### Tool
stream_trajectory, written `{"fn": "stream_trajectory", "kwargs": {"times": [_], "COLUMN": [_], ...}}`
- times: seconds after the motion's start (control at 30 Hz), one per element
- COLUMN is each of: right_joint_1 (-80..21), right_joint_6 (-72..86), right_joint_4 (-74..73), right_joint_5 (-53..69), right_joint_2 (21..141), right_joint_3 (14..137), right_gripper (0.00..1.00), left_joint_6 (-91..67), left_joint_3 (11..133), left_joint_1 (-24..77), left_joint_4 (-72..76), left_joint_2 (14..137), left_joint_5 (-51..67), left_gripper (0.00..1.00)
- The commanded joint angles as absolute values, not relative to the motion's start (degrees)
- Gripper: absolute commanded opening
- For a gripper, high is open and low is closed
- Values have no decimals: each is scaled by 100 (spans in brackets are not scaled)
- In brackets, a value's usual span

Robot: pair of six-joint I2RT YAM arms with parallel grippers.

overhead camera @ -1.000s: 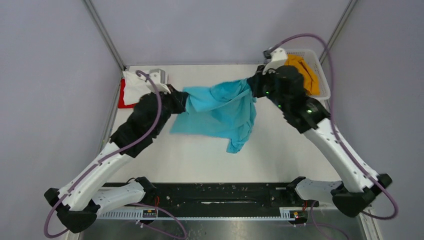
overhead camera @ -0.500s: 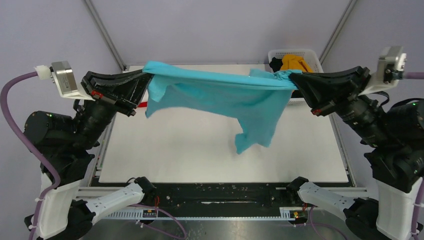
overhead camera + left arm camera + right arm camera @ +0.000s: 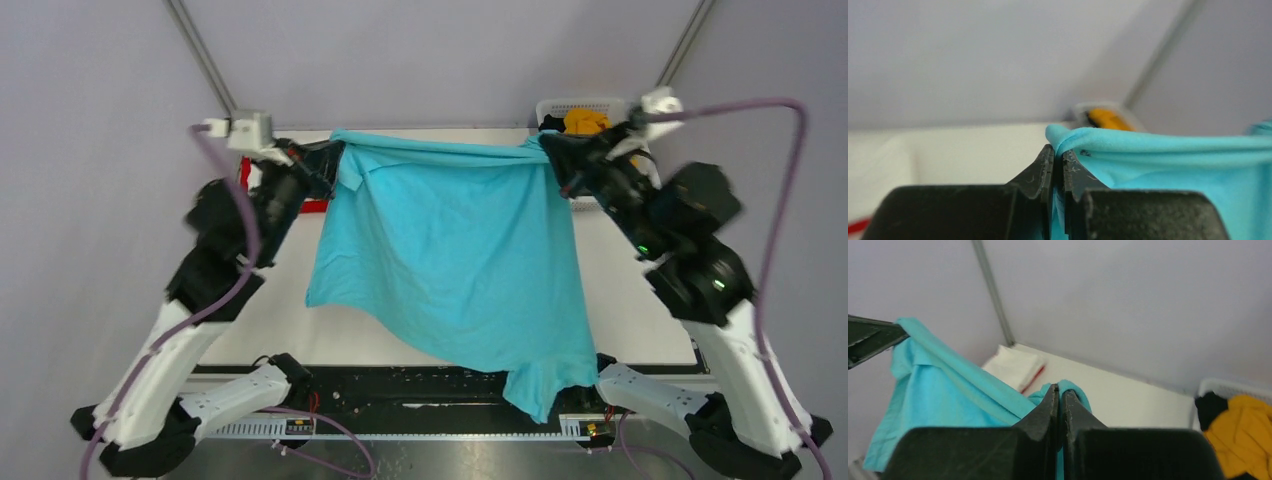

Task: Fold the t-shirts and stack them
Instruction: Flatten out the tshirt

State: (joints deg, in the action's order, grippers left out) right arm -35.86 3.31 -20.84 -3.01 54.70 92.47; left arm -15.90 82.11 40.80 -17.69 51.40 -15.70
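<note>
A turquoise t-shirt [image 3: 450, 250] hangs spread in the air between my two grippers, its lower edge drooping over the table's near edge. My left gripper [image 3: 335, 160] is shut on its upper left corner; the wrist view shows the cloth [image 3: 1158, 160] pinched between the jaws at the gripper's tip [image 3: 1058, 152]. My right gripper [image 3: 555, 152] is shut on the upper right corner, with cloth [image 3: 948, 390] trailing left from its tip [image 3: 1060, 390]. A folded white and red shirt [image 3: 1015, 367] lies at the table's far left.
A white basket [image 3: 560, 108] at the far right corner holds an orange garment [image 3: 585, 122] and a black one [image 3: 1210, 407]. The white table top [image 3: 630, 300] runs under the hanging shirt. Metal frame posts [image 3: 205, 70] stand at the back corners.
Both arms rose and held the shirt high. It has opened from a bunched, stretched band into a wide hanging sheet, its bottom dropping to the near edge.
</note>
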Motion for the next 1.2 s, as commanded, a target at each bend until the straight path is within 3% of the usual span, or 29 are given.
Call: {"fn": "stream_trajectory", "kwargs": {"times": [0.0,0.13,0.2,0.23,0.33,0.4,0.43,0.47,0.63,0.9,1.17], "right_joint_1": [-3558,-3465,-3363,-3316,-3270,-3254,-3241,-3222,-3107,-2829,-2812], "right_joint_6": [33,260,557,665,779,807,841,867,1289,2409,2557], "right_joint_4": [-973,-406,-361,-385,-684,-796,-765,-710,-526,-187,132], "right_joint_5": [-1974,-1866,-1410,-1207,-1060,-1228,-1263,-1239,-1167,-375,545], "right_joint_2": [6402,8066,9051,9530,10559,10837,10809,10739,9893,8400,8337], "right_joint_3": [8199,7751,8046,8281,9076,9266,9230,9112,8039,5534,4652], "right_gripper": [1,1,7,19,77,98,99,99,100,100,100], "left_joint_6": [-2367,-2916,-2985,-3042,-3140,-3106,-3083,-3072,-3260,-3796,-3830], "left_joint_3": [7301,6659,6709,6826,7291,7414,7428,7404,6937,4971,5078], "left_joint_1": [2816,1614,1340,1208,956,894,896,896,901,940,943], "left_joint_4": [-1913,-1635,-1524,-1556,-1745,-1739,-1721,-1684,-1609,-624,-532], "left_joint_2": [6034,7390,8169,8496,9273,9451,9453,9430,9149,7959,8527], "left_joint_5": [-2453,-1528,-1137,-1065,-847,-745,-749,-741,-198,674,149], "left_gripper": [0,0,0,5,34,74,95,99,99,99,99]}}
